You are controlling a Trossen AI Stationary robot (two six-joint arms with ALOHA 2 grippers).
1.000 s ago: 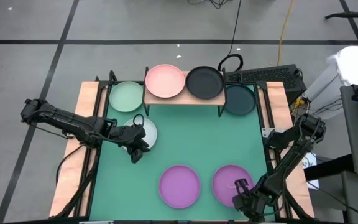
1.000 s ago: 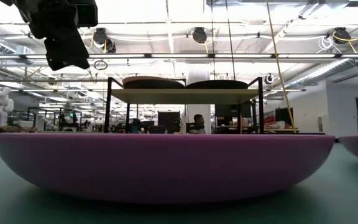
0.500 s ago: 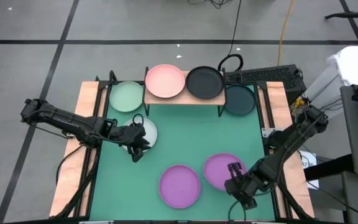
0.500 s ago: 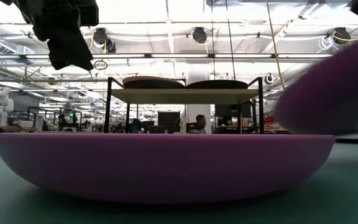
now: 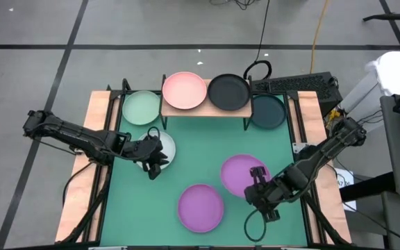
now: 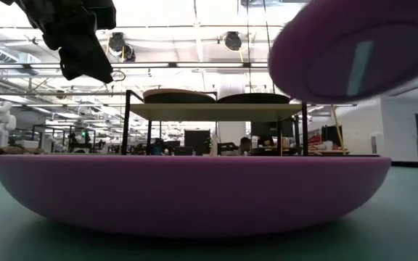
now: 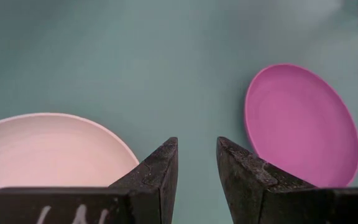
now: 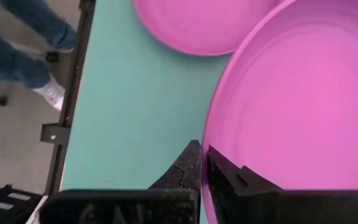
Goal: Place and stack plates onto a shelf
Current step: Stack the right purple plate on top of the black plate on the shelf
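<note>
Right end effector (image 5: pixel 259 182) clamped, raised; left end effector (image 5: pixel 155 161) parted, hovering.

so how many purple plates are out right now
2. One purple plate lies flat near the table's front edge; the other is lifted off the table, pinched at its rim by the right gripper.

Green-topped table (image 5: pixel 207 153) with light-wood side strips. Lying on it: mint plate (image 5: pixel 142 107), white plate (image 5: pixel 165 146), dark teal plate (image 5: pixel 267 112), purple plate (image 5: pixel 201 207). Shelf (image 5: pixel 203 110) at the far edge carries a pink plate (image 5: pixel 184 90) and a black plate (image 5: pixel 228 92).
</note>
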